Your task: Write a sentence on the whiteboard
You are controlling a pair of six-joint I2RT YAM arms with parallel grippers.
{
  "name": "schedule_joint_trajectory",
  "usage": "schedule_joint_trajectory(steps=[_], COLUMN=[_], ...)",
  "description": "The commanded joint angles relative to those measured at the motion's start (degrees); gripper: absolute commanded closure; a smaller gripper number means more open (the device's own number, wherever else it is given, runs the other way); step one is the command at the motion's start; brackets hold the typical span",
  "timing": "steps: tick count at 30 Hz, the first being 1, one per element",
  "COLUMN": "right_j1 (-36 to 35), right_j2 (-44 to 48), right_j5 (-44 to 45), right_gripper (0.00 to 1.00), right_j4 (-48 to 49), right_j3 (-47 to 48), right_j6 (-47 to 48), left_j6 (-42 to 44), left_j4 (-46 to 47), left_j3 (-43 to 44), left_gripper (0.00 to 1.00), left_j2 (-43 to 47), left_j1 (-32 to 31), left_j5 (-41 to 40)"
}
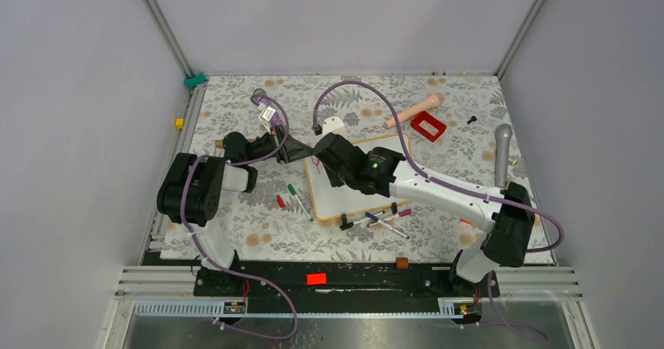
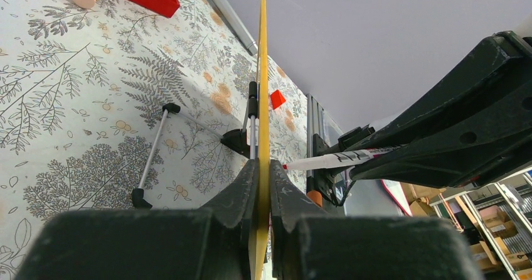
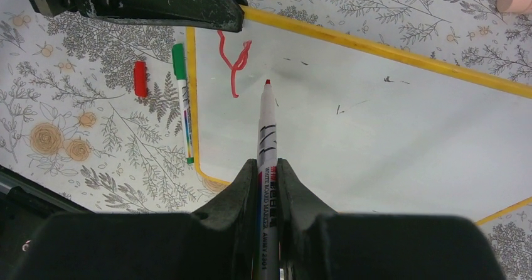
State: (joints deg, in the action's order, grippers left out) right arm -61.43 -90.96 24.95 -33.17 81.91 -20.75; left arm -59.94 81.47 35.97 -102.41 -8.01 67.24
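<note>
Left end effector (image 2: pixel 263 169) pinches whiteboard (image 3: pixel 389 135) edge — right end effector (image 3: pixel 268 167) grips marker (image 3: pixel 267 120)

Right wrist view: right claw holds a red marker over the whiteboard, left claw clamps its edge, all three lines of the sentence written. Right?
Not quite. The right wrist view shows only one red stroke on the whiteboard, not three lines. The rest holds: right claw grips the marker, left claw clamps the board's edge.

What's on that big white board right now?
On the white yellow-framed board: one red looped marker stroke and faint dark specks. The right arm with its red-tipped marker covers part from above.
</note>
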Motion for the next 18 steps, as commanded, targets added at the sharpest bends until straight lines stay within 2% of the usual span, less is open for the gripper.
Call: schedule_joint_trajectory(steps=[1, 18], right_j1=[0.2, 0.2], right_j2=[-0.6, -2.2], right_j5=[1.4, -0.5], right_gripper=[1.00, 1.00], right_j4=[-0.2, -0.2], right_j3=[3.2, 3.9], right_j6=[0.4, 1.0], left_j6=[0.6, 0.6], left_j4=[3.0, 3.0], left_j3=[0.0, 0.0], left_gripper=[0.99, 0.99], left_j2=[2.1, 1.9], left_j1=[0.2, 0.4], left_j5=[2.2, 2.2])
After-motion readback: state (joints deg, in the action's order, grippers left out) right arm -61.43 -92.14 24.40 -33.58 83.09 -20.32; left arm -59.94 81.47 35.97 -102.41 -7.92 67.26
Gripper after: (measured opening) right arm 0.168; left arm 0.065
